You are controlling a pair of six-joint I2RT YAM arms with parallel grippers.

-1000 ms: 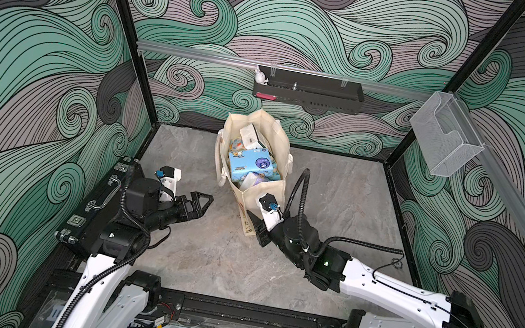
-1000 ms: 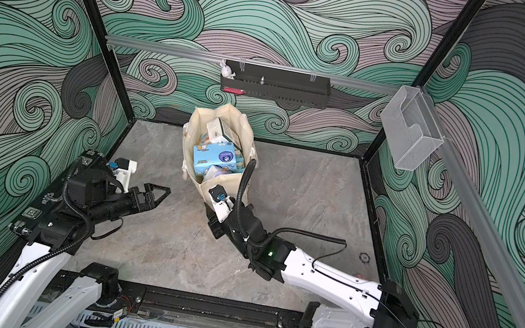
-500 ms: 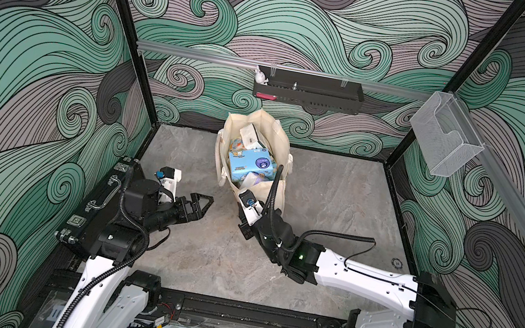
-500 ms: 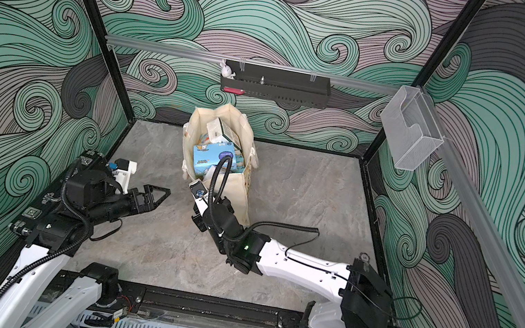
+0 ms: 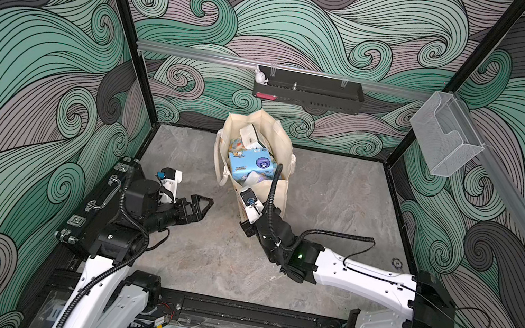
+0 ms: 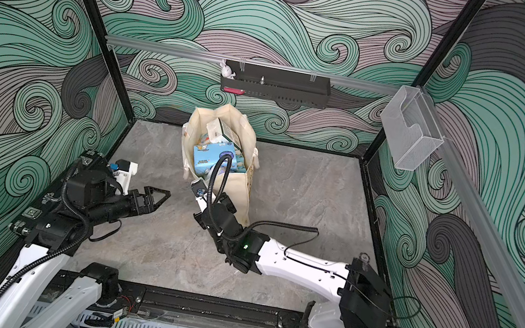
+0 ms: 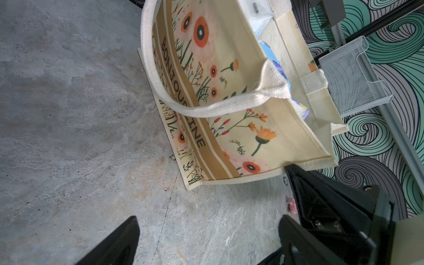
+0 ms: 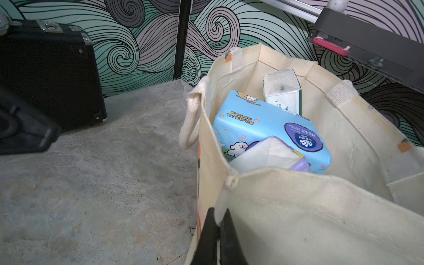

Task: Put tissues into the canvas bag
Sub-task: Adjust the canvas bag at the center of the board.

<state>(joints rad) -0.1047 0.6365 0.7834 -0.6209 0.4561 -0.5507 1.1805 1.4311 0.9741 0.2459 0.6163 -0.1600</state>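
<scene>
Counts by kind: canvas bag [image 8: 298, 218], one; tissue packs [image 5: 249, 166] visible inside, four: light blue pack [image 8: 263, 128], white pack [image 8: 282, 89], purple-white pack [image 8: 270, 153], orange-patterned pack; black case [image 8: 46, 68], one; black wall shelf [image 5: 308, 90], one; clear wall holder [image 5: 444, 138], one; rabbit figure [image 5: 261, 76], one; grippers, two: left gripper [image 5: 204, 207], right gripper [image 8: 219, 213].

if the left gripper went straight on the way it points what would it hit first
Probably the canvas bag: the open left gripper points over bare table at its flowered side, near the corner the right gripper pinches. Depth is unclear; it might meet that gripper first.
</scene>
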